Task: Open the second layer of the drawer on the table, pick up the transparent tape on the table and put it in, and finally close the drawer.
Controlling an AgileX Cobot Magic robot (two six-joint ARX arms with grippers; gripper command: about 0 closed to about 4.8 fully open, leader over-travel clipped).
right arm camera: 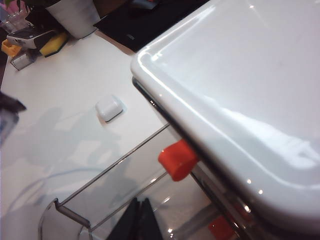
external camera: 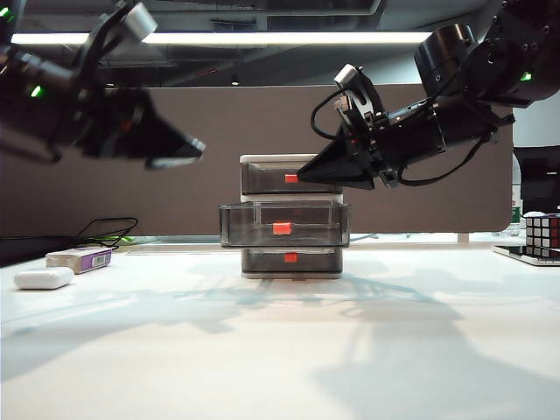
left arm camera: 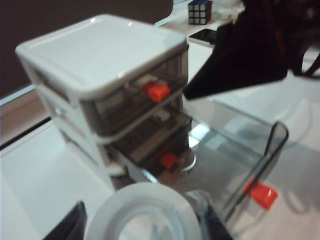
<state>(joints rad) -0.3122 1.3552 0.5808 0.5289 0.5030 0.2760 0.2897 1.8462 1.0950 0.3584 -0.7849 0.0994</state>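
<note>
right gripper (external camera: 306,172) over open drawer (external camera: 284,225) (left side holding tape)

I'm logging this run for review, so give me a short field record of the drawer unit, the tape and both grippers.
cabinet: white-framed three-tier drawer unit at table centre
middle drawer: smoky grey middle drawer pulled out, nothing visible inside
tape: clear tape roll held in left gripper, raised left of cabinet
right gripper: shut, held in front of the top drawer
other items: white oval case, purple-and-white box at table left
</note>
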